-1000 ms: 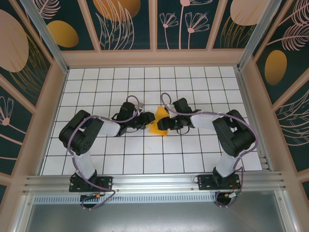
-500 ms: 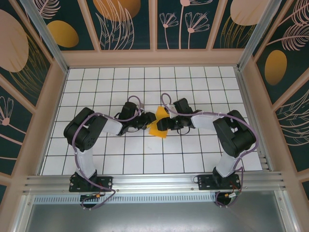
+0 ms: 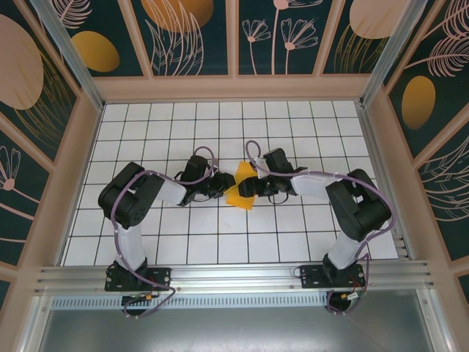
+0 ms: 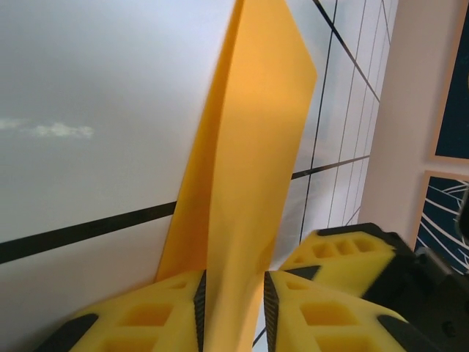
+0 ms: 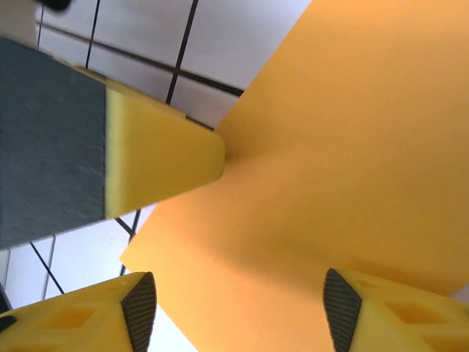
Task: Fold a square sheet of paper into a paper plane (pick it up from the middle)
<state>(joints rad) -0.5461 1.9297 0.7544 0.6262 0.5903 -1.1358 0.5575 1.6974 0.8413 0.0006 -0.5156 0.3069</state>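
Now that our left gripper has narrowed to pinch the creased square sheet of paper upright at the centre of the table, we reckon our right gripper, jaws wide and holding nothing, can shape the next fold.

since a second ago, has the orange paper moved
no, the orange paper still lies over the same grid lines of the tiled floor

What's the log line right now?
square sheet of paper: creased, between grippers | left gripper: fingers astride it, grip unclear | right gripper: open over it
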